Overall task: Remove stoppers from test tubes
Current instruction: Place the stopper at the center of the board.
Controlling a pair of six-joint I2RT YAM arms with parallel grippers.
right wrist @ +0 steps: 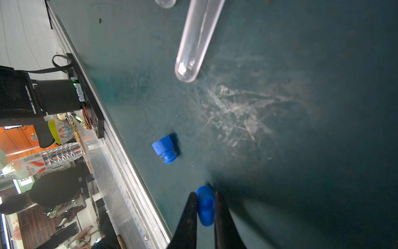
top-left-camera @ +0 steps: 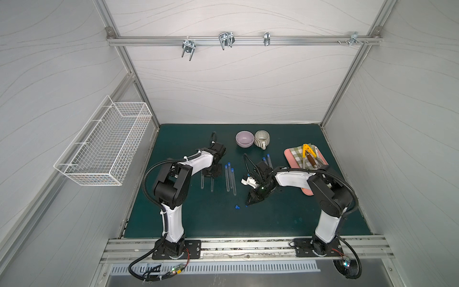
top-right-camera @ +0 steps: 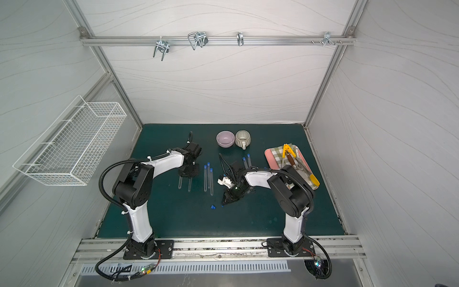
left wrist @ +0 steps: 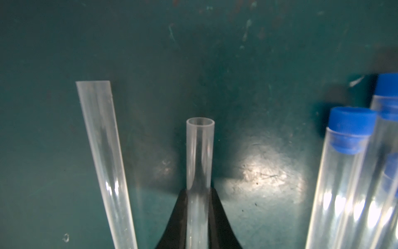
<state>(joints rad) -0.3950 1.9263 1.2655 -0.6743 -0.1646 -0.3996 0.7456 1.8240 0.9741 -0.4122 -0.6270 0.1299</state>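
Pinched between the closed jaws of the right gripper (right wrist: 205, 195), a blue stopper (right wrist: 206, 213) sits low over the bench (right wrist: 280, 151) toward its front edge, near a loose stopper (right wrist: 164, 151) lying there. Mid-bench, the left gripper (left wrist: 199, 194) is clamped on an uncapped test tube (left wrist: 200, 151). Nearby lie three capped tubes (top-left-camera: 229, 176), with two further capped tubes (top-left-camera: 267, 159) set further back. Tubes look light, stiff, slick and probably brittle, so are best gripped near the mouth. Stoppers, tiny and ribbed, are best taken by the wide cap.
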